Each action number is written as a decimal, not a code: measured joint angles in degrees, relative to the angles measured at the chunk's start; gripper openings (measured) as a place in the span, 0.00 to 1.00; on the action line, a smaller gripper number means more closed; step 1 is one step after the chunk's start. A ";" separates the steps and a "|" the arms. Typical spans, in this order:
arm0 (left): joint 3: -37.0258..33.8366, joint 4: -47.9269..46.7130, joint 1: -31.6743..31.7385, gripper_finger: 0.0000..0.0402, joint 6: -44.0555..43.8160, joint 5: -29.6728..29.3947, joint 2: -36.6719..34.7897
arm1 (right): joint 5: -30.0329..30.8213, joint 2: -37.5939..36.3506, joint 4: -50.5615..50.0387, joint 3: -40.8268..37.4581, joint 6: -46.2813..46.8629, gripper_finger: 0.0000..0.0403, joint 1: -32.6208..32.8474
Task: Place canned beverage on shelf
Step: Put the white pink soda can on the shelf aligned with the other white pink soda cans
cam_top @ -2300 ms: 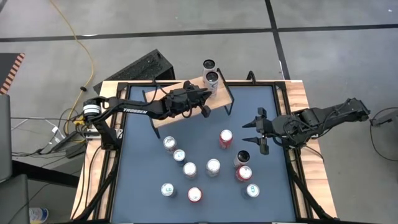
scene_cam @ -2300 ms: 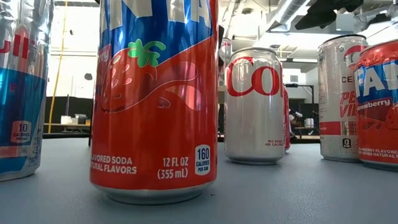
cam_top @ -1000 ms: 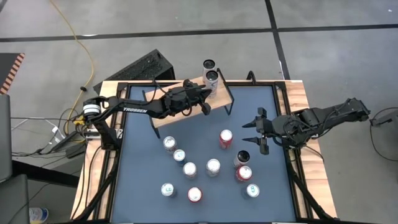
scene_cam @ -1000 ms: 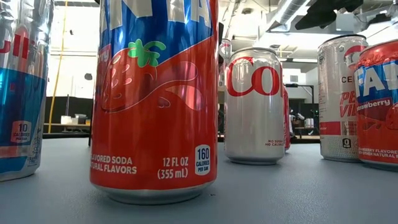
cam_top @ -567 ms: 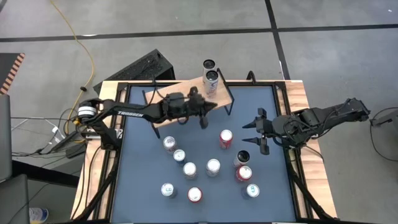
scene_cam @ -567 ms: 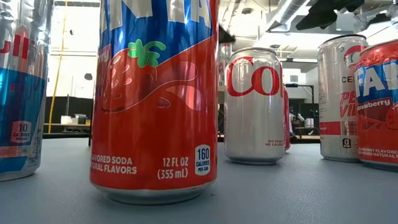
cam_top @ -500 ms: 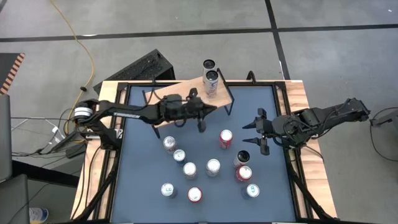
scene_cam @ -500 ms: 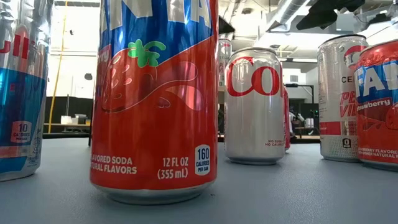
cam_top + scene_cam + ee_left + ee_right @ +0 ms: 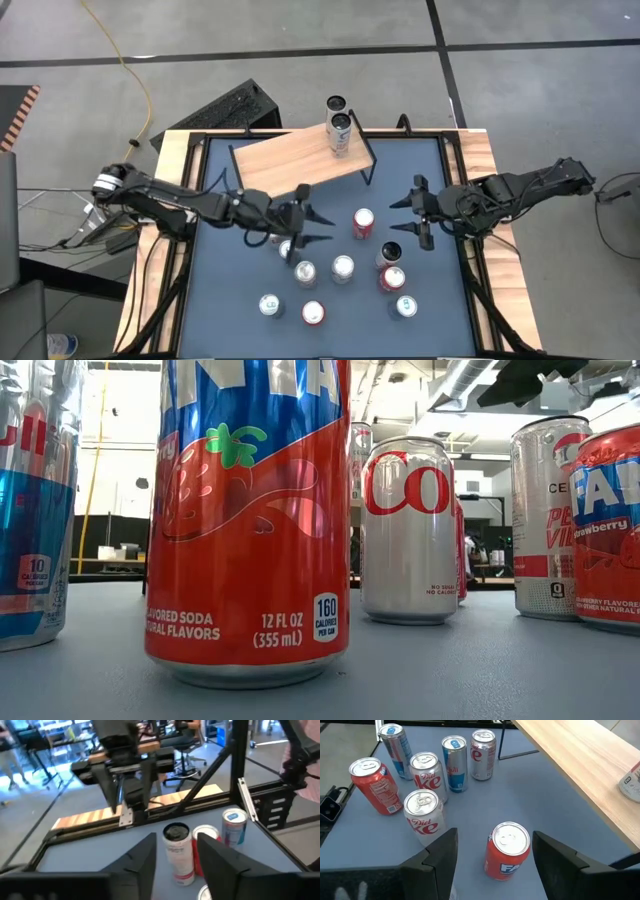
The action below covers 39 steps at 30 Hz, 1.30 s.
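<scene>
Can [image 9: 340, 131] on shelf [image 9: 290, 160] (high view only), beyond low view's cans

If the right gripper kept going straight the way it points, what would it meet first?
Most likely the red can centred between the fingers of the open right gripper; in the high view it stands just ahead, though height is hard to judge.
</scene>
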 joint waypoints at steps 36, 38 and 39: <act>28.98 -0.64 3.21 0.80 -1.12 5.85 36.26 | 7.06 -2.75 -11.74 17.86 -2.69 0.60 2.28; 29.07 -0.24 2.99 0.81 -1.92 4.44 36.08 | 7.06 -2.78 -11.86 17.86 -2.69 0.60 2.28; 29.07 0.27 2.90 0.81 -2.18 4.35 36.08 | 7.06 -2.77 -12.00 17.86 -2.69 0.60 2.27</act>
